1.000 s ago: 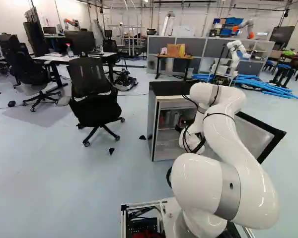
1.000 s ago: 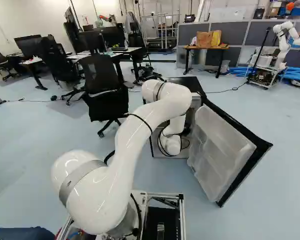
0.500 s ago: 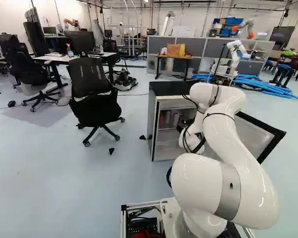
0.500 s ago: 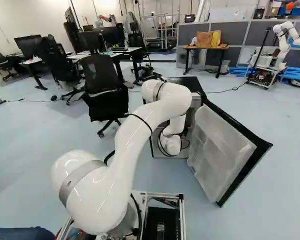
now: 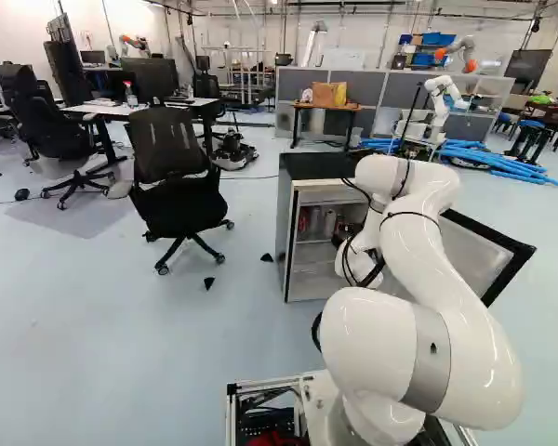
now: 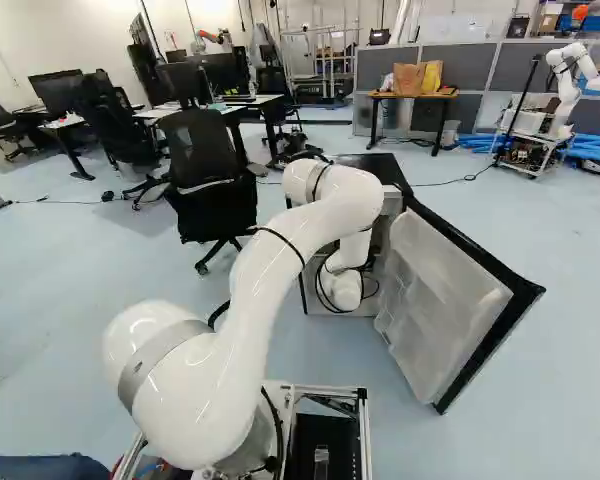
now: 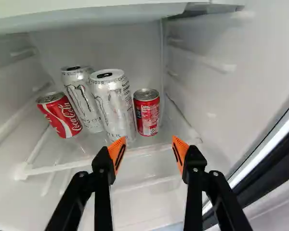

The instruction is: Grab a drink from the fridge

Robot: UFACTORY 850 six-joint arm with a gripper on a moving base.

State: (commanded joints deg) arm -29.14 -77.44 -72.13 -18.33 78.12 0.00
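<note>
Wrist view: outside the gripper's left finger, well ahead, lean a tilted red can and a rear silver can; ahead of that fingertip stands a front silver can; ahead, between the finger lines, an upright red can. The gripper is spread, empty. A full can would feel weighty, perhaps slick, thin-walled: clasp it mid-body, firmly but without crushing.

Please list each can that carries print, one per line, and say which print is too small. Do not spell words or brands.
Red can farthest from the open fridge door: large white script.
Farther tall can: lettering round its top, too small.
Nearer tall can: lettering round its top, too small.
Red can nearest that door: block of white print, too small.
</note>
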